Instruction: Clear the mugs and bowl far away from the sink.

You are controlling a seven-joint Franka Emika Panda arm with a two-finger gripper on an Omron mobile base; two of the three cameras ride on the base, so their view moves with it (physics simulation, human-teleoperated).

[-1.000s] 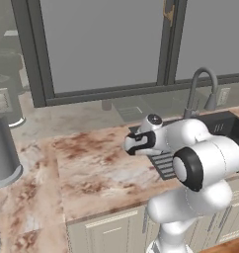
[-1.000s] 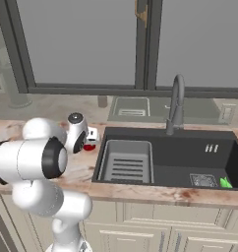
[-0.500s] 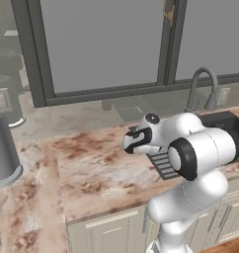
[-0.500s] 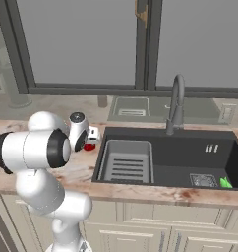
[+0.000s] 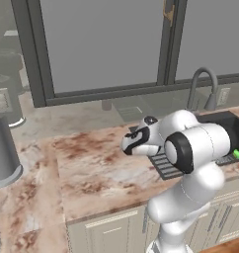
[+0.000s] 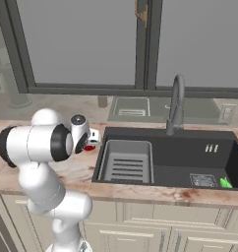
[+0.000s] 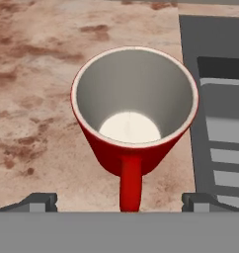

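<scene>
A grey canister (image 5: 3, 153) stands on the marble counter (image 5: 92, 168).

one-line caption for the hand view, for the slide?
Open gripper poised above an upright, empty red mug on the marbled counter, its handle toward the camera, beside the sink drainer insert.

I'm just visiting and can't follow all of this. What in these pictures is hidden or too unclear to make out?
- Red mug: in the hand view its base is hidden by its own body; in the right base view the arm covers most of it.
- Gripper: only the tips of its open fingers show, cut off at the hand view's bottom.
- Sink: cut off by the left base view's right edge, partly behind the arm.
</scene>
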